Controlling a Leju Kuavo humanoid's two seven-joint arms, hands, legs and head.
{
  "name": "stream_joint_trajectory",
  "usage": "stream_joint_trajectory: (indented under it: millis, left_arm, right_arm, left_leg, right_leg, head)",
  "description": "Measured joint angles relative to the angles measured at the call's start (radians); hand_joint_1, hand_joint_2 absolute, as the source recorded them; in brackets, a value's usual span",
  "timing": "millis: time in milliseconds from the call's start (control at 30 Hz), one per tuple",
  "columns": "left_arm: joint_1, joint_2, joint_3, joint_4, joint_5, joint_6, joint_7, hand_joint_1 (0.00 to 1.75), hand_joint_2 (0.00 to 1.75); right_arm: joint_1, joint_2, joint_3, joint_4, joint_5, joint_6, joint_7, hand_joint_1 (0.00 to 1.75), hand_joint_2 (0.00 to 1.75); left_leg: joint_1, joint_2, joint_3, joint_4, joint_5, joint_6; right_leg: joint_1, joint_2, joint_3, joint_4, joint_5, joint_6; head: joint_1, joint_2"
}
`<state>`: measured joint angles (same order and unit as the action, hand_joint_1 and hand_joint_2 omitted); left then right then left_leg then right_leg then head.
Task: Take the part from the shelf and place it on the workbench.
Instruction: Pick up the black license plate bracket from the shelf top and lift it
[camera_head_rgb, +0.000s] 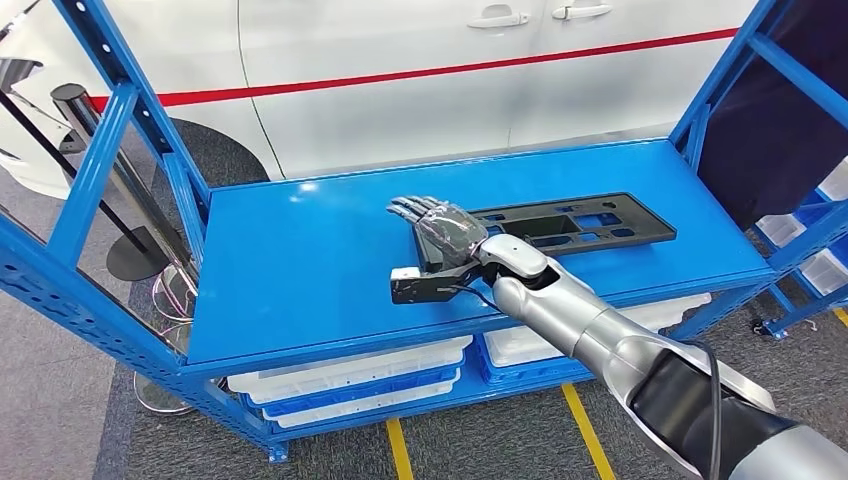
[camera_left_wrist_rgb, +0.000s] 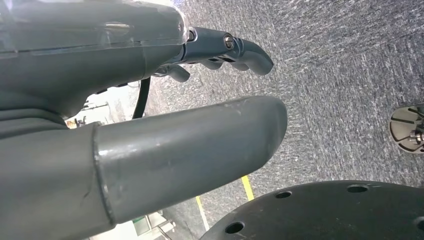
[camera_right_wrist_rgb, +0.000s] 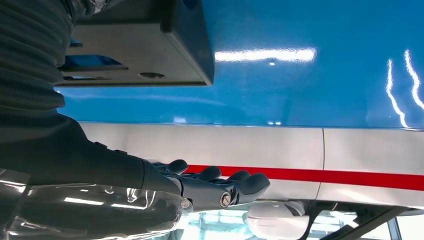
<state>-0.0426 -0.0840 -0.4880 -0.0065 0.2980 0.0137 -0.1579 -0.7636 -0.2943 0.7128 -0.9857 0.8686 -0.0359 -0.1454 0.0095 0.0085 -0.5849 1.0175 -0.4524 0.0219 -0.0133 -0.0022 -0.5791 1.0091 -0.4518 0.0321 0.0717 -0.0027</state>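
Your right hand (camera_head_rgb: 437, 225) lies flat, fingers stretched out, over the black part's (camera_head_rgb: 575, 221) end on the shelf (camera_head_rgb: 300, 270); contact unclear. Left hand (camera_left_wrist_rgb: 150, 100) holds nothing, fingers apart.

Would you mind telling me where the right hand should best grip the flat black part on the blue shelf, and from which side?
Probably at its near-left end, where the right hand is already over it. The black part lies flat and long on the blue shelf, thin and full of cut-outs, so the fingers could come from the robot's side and close over an edge there.

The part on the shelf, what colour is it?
Black part, clearest in the head view.
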Motion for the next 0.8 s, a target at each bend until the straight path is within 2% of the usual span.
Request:
stream_joint_trajectory:
  millis: [300,533,800]
  left_arm:
    - [-0.003,0.000,-0.004,0.000,0.008,0.000,0.000,0.00,0.00]
    - [-0.004,0.000,-0.008,0.000,0.015,-0.001,0.003,0.00,0.00]
    - [-0.004,-0.001,-0.014,0.000,0.026,-0.002,0.006,0.00,0.00]
  right_arm:
    - [-0.013,0.046,0.000,0.087,0.151,-0.168,0.106,0.00,1.75]
    - [-0.022,0.071,0.000,0.203,0.224,-0.200,0.126,0.00,1.75]
    - [-0.027,0.084,0.000,0.263,0.291,-0.205,0.162,0.00,1.75]
  left_leg:
    - [0.000,0.000,0.000,0.000,0.000,0.000]
    - [0.000,0.000,0.000,0.000,0.000,0.000]
    - [0.000,0.000,0.000,0.000,0.000,0.000]
  right_leg:
    - [0.000,0.000,0.000,0.000,0.000,0.000]
    - [0.000,0.000,0.000,0.000,0.000,0.000]
    - [0.000,0.000,0.000,0.000,0.000,0.000]
  head:
    - [0.000,0.000]
    - [0.000,0.000]
    - [0.000,0.000]
